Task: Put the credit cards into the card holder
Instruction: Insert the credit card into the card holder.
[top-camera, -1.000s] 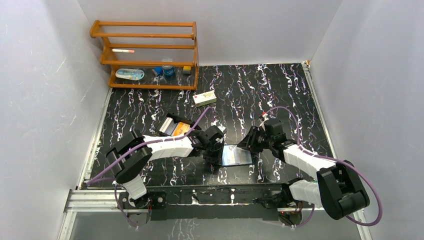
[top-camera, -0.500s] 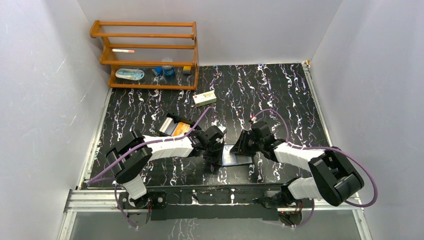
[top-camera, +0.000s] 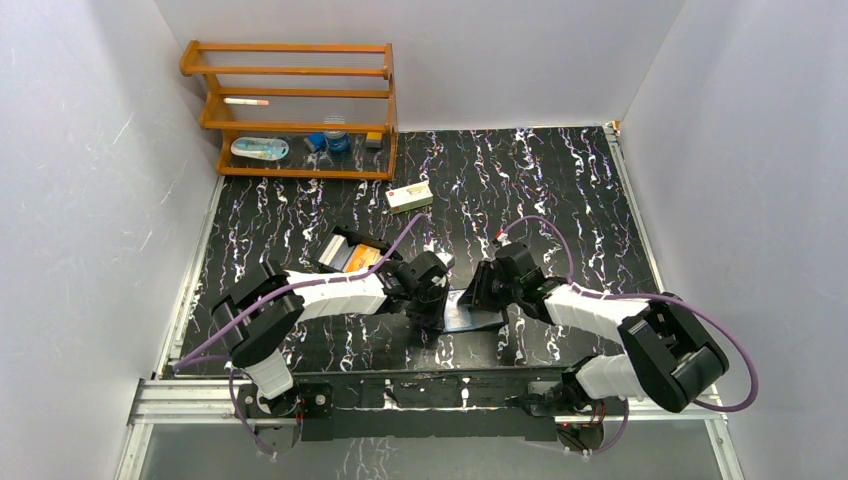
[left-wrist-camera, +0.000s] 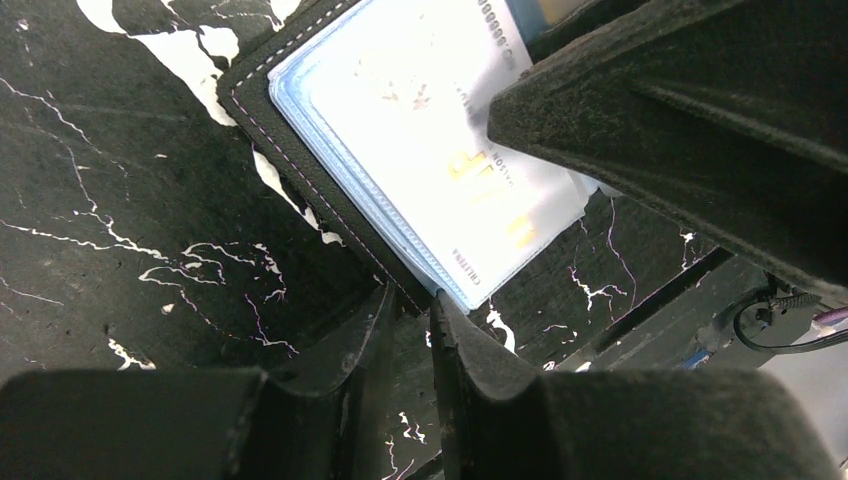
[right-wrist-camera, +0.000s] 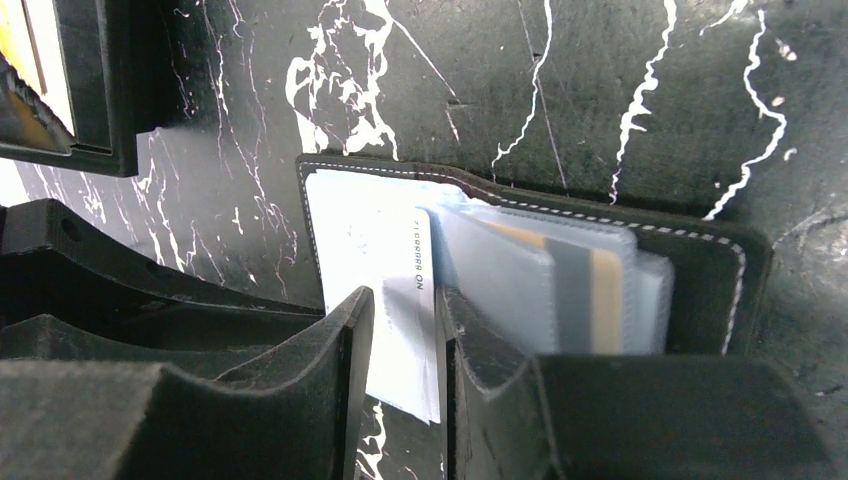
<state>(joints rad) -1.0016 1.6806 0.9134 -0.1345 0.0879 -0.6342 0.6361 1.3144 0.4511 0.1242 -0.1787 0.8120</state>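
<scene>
While the top external view is giving only a dark card holder on the table between the arms, the right wrist view is showing a credit card sticking out of its sleeve. The right gripper is hovering over that card, fingers slightly apart, and I cannot tell if they grip it. The left gripper is pinching the holder's corner.

The left arm and the right arm are built alike, with smooth white shells over the long links and bulky, rounded black joint housings between them. A purple cable runs in loose loops along each arm from base to wrist. The left gripper and the right gripper have matte black fingers with a grainy surface, blocky at the root and tapering to thin, angular tips.
</scene>
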